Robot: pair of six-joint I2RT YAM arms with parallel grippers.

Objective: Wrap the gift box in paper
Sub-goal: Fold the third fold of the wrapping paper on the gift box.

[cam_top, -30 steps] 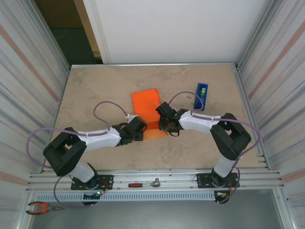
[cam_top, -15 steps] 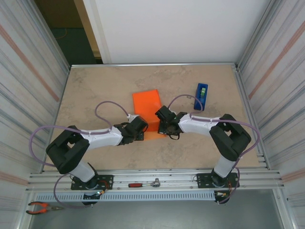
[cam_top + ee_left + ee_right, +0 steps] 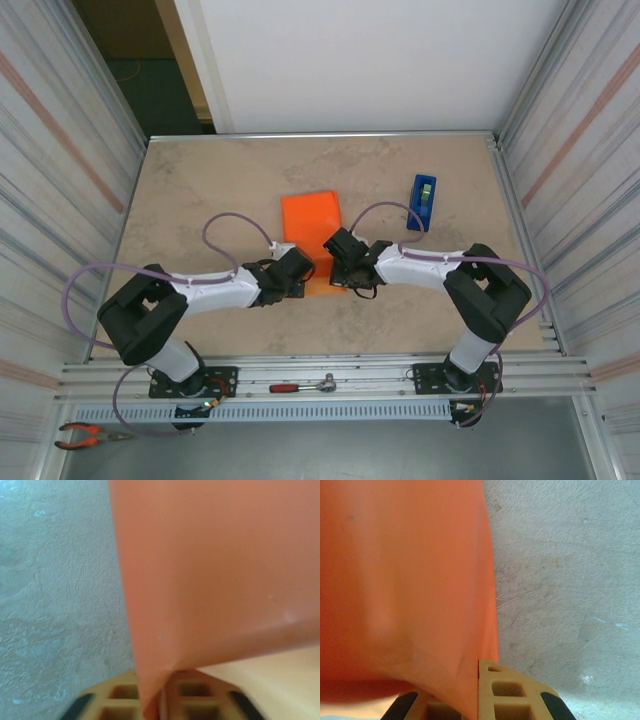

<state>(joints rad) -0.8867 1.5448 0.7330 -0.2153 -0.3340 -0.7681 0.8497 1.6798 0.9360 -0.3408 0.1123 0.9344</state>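
The orange paper (image 3: 310,222) lies mid-table, its near edge raised between both grippers. My left gripper (image 3: 299,271) is slightly open at the paper's near left corner. In the left wrist view that paper (image 3: 210,570) narrows to a fold in the left gripper (image 3: 161,705). My right gripper (image 3: 338,262) is shut on the near right edge. In the right wrist view the paper (image 3: 405,580) runs down into the right gripper (image 3: 478,695). A pale flat face under the lifted sheet, the gift box (image 3: 280,680), shows at the lower right of the left wrist view.
A blue tape dispenser (image 3: 421,202) stands upright right of the paper, behind the right arm. Ribbed metal walls (image 3: 70,180) close both sides of the stone-look table (image 3: 200,190). A red-handled tool (image 3: 300,386) lies on the front rail, with pliers (image 3: 85,434) at the bottom left.
Both grippers have drawn closer together at the paper's near edge, and the right one has shut on it. The sheet has shifted slightly, and less of its near strip shows.
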